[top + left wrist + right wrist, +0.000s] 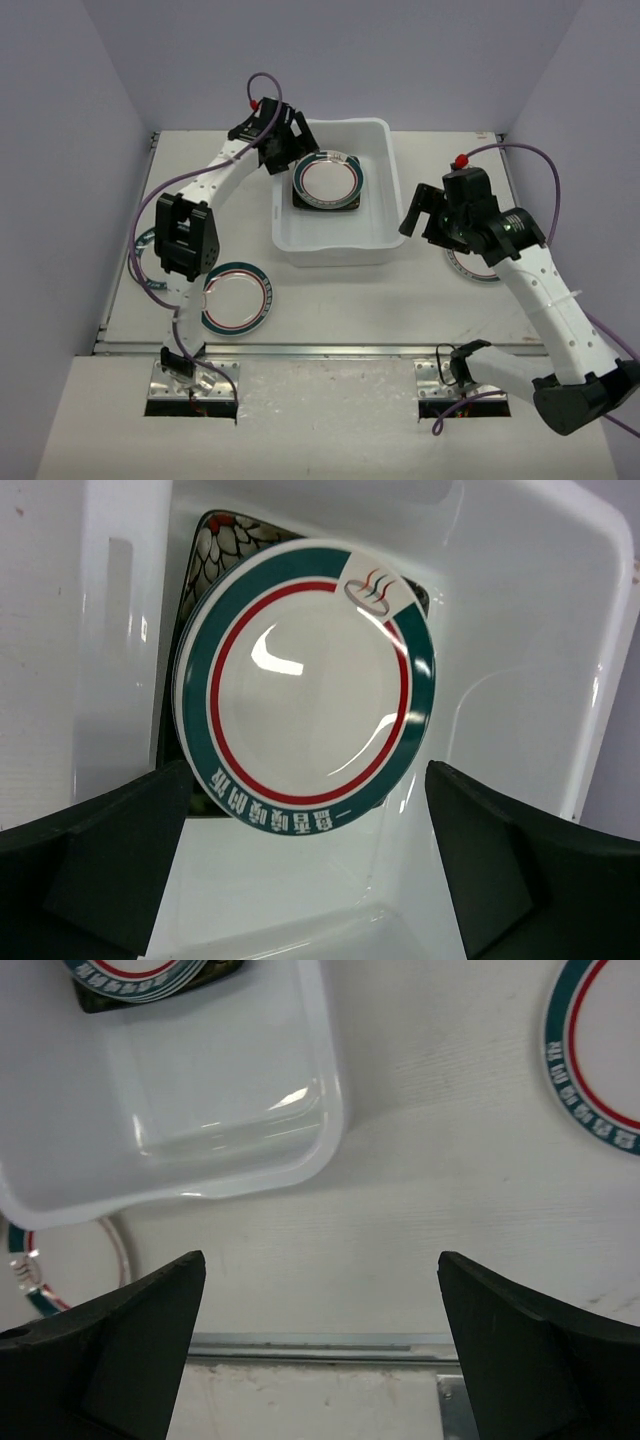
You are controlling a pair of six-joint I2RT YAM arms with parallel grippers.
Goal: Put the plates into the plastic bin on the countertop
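Teal-rimmed plate lay inside the plastic bin, toward the upper left of the tub. It rested on a black floral plate whose corners stuck out beneath it. In the left wrist view the same round plate filled the centre of the frame, its red inner ring and lettered band clear, and the black floral plate peeked out at the upper left.

The left claw hovered over the bin's upper-left corner in the overhead view. Its fingers stood wide apart at the lower corners of the wrist frame, holding nothing. The right claw hung just right of the bin, above the surface, also spread open and empty. Its fingers framed bare surface and the metal rail at the bottom.

A second round plate sat on the surface at the lower left of the overhead frame, apart from the bin. A third plate lay partly hidden under the right arm. A fourth plate showed only a sliver behind the left arm at the left edge.
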